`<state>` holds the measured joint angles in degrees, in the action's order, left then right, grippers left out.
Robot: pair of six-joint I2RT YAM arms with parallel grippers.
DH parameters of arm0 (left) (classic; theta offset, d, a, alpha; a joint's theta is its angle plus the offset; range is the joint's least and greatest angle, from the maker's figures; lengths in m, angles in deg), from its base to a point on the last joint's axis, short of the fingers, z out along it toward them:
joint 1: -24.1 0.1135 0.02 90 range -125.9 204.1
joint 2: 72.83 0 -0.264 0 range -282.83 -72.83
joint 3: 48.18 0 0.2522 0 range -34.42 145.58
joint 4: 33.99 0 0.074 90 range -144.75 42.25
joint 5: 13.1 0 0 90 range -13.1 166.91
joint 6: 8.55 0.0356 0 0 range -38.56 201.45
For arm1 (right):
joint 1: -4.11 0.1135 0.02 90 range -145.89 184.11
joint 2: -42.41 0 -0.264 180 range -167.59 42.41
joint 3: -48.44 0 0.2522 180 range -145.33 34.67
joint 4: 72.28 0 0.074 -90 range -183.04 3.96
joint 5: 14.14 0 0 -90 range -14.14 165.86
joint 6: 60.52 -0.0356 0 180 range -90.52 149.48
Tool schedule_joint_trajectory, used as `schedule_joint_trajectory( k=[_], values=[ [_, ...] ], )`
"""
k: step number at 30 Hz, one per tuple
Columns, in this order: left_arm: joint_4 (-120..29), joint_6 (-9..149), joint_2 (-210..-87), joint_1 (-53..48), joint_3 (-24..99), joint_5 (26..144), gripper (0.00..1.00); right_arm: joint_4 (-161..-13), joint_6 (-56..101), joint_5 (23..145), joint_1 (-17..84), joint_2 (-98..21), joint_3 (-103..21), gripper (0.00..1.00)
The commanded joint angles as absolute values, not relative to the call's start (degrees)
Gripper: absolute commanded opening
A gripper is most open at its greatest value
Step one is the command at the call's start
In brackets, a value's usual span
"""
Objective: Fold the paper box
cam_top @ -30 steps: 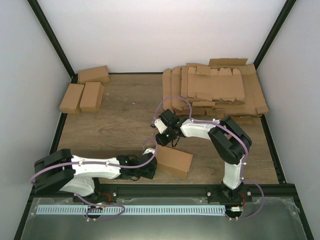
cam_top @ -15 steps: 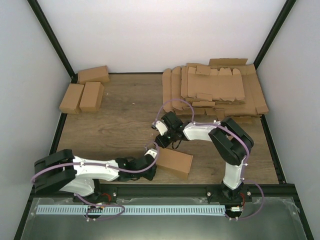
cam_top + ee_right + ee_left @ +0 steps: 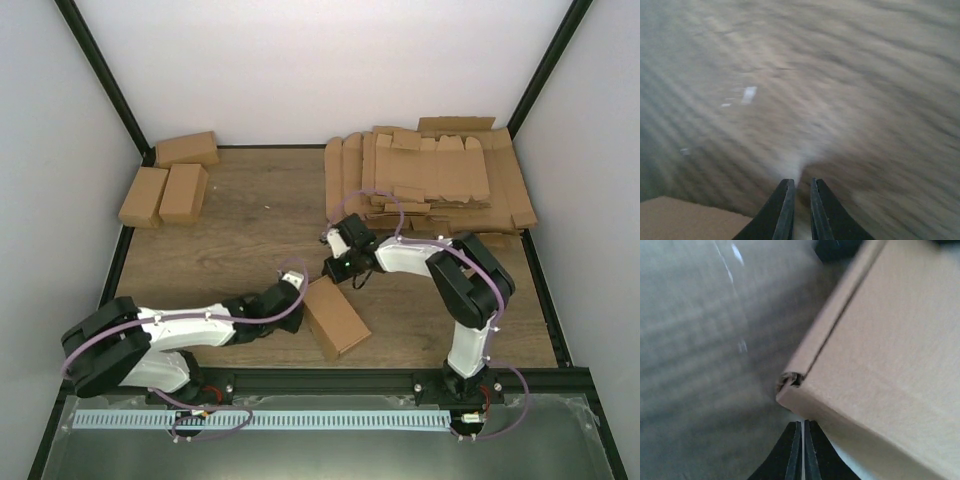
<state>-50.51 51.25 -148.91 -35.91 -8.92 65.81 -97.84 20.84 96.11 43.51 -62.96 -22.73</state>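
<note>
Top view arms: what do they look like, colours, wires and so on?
The left arm and right arm have smooth white shells with chunky black joints. A lilac cable loops along each. Each ends in two slim black fingers that taper to points.

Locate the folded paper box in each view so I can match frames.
Top external: paper box low centre, between the two arms, lying diagonally.
Left wrist: fills the right half, one corner near centre.
Right wrist: only a tan sliver in the bottom-left corner.
Shared landmark: the wooden tabletop beneath it.
</note>
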Motion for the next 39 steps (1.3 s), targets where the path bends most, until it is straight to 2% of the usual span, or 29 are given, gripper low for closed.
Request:
schedule_joint_trajectory(
  k=[1, 6, 13, 17, 22, 26, 39],
  values=[
    [-48.95, 50.56, -148.82, -32.72, -1.77, 61.81, 0.06, -103.96, 13.23, 88.47, 38.73, -58.90, -21.60, 0.11],
    [-52.61, 48.06, -151.04, -30.57, 1.73, 64.35, 0.08, -109.15, 9.96, 79.27, 37.00, -56.55, -22.14, 0.16],
    [-62.15, 42.76, -144.55, -30.51, 0.41, 71.04, 0.12, -116.06, 4.17, 71.18, 37.00, -50.50, -17.99, 0.19],
    [-63.83, 35.21, -141.95, -32.45, -3.33, 79.67, 0.08, -119.72, 1.04, 72.69, 37.22, -47.01, -14.02, 0.17],
    [-64.36, 24.23, -140.03, -41.35, -5.35, 79.50, 0.04, -123.63, -4.80, 74.21, 42.41, -42.96, -10.60, 0.11],
    [-64.18, 18.97, -142.06, -46.36, -4.92, 78.08, 0.04, -125.64, -11.31, 73.69, 48.60, -42.89, -10.12, 0.01],
    [-56.90, 14.94, -154.93, -52.16, -0.27, 77.25, 0.04, -124.69, -11.28, 81.38, 53.33, -39.03, -5.34, 0.01]
  ],
)
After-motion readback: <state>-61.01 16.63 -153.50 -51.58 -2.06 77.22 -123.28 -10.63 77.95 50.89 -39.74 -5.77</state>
